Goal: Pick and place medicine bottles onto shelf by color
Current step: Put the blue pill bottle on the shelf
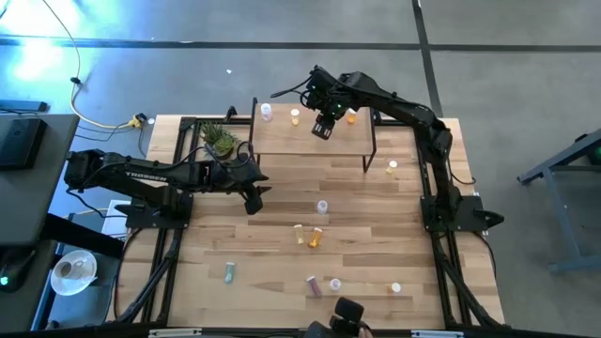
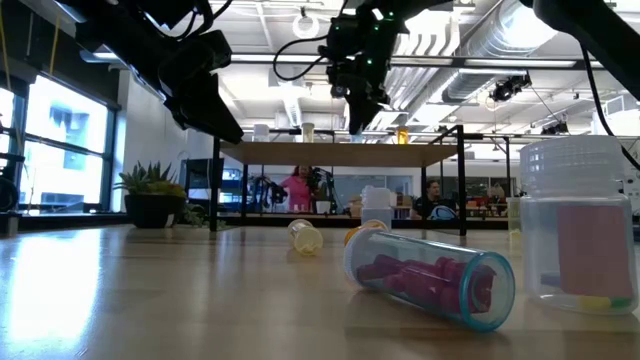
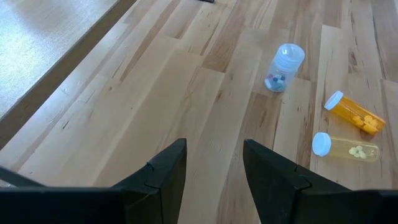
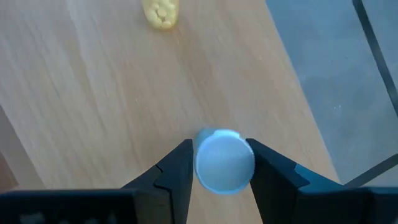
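Note:
The shelf (image 1: 282,141) stands at the table's far side. On it stand a clear medicine bottle (image 1: 267,113), a yellow one (image 1: 295,116) and an orange one (image 1: 352,116). My right gripper (image 1: 325,127) hangs over the shelf top, pointing steeply down and open. Between its fingers stands a bottle, of which only the pale round cap (image 4: 224,160) shows. My left gripper (image 1: 254,199) hovers open over the table's left middle, with nothing between its fingers (image 3: 214,168). Ahead of it a clear bottle (image 3: 283,67) stands, and an orange (image 3: 356,115) and a yellow bottle (image 3: 348,148) lie on their sides. My right gripper comes from above with one finger (image 4: 177,168) on each side of the bottle's cap (image 4: 208,163), which nearly fills the gap. Whether the fingers touch the cap I cannot tell. The cap hides the bottle's body and base.
More bottles lie toward the table's near edge: a green one (image 1: 228,272), a purple one (image 1: 313,284) and clear ones (image 1: 335,284) (image 1: 395,288). Another stands right of the shelf (image 1: 392,167). A potted plant (image 1: 219,141) stands left of the shelf.

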{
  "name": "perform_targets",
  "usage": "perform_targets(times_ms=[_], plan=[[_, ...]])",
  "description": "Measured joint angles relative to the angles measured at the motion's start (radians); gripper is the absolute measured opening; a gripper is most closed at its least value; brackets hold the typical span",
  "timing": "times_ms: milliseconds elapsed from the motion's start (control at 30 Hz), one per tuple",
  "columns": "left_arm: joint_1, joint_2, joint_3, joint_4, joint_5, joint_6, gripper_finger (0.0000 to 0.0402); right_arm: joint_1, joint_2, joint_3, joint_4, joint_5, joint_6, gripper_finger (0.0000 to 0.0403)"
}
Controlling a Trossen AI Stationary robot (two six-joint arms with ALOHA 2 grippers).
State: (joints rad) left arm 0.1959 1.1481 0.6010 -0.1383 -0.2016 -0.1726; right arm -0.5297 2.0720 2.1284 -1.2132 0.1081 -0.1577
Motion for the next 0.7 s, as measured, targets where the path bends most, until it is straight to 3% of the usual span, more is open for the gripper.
perform_targets(times_ms=[300, 700], plan=[[0.000, 0.000, 0.000, 0.000, 0.000, 0.000, 0.0149, 0.000, -0.001, 0.000, -0.001, 0.064, -0.008, 0.0138], [0.000, 0.000, 0.000, 0.000, 0.000, 0.000, 0.0149, 0.000, -0.002, 0.021, -0.024, 0.067, -0.026, 0.0138]])
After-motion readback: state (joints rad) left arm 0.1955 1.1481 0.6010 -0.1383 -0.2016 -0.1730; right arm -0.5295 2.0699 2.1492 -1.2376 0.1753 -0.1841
